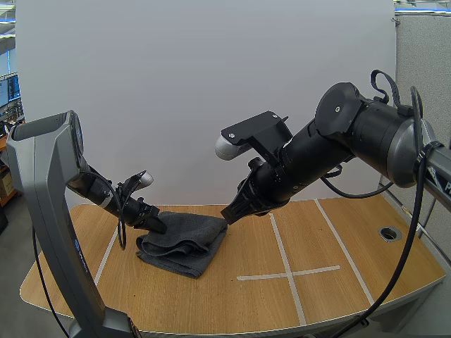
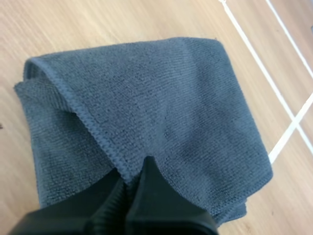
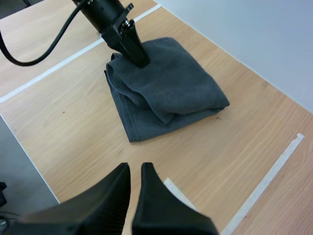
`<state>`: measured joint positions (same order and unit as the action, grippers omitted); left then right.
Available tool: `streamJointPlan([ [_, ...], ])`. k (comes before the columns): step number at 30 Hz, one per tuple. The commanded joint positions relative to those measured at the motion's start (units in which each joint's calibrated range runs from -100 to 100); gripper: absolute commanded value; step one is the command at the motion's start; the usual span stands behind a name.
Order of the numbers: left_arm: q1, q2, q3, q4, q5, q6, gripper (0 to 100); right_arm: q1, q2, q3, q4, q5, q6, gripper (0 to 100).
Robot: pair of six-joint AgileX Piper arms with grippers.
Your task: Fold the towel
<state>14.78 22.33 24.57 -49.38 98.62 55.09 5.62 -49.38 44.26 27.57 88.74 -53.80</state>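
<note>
A dark grey towel (image 1: 184, 243) lies folded into a rough square on the wooden table, left of the middle. My left gripper (image 1: 161, 226) is down at its left side, shut on the hemmed edge of the top layer (image 2: 98, 139); the tips (image 2: 139, 171) pinch that hem. From the right wrist view the left gripper (image 3: 139, 58) rests on the towel (image 3: 171, 93) at its far fold. My right gripper (image 1: 227, 217) hangs well above the towel's right corner, its fingers (image 3: 136, 170) together with nothing between them.
White tape lines (image 1: 285, 271) form a cross on the table right of the towel, and another line (image 1: 107, 255) runs along its left. A round cable hole (image 1: 390, 233) sits at the far right. The table's front edge (image 1: 211, 329) is near.
</note>
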Motion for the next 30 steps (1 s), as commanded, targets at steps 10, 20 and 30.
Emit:
streamJointPlan([
  [10,-0.52,3.3,0.5,3.0,-7.9,-0.1,0,-0.2,0.9,8.1,5.7,-5.2,-3.0,2],
  [20,-0.52,5.1,0.7,3.0,-7.9,-0.6,0,-0.2,18.4,8.3,19.6,-13.8,-13.9,0],
  [30,-0.52,5.1,0.7,2.8,-10.7,-1.4,0,4.2,38.3,3.8,27.1,-31.5,-22.3,39],
])
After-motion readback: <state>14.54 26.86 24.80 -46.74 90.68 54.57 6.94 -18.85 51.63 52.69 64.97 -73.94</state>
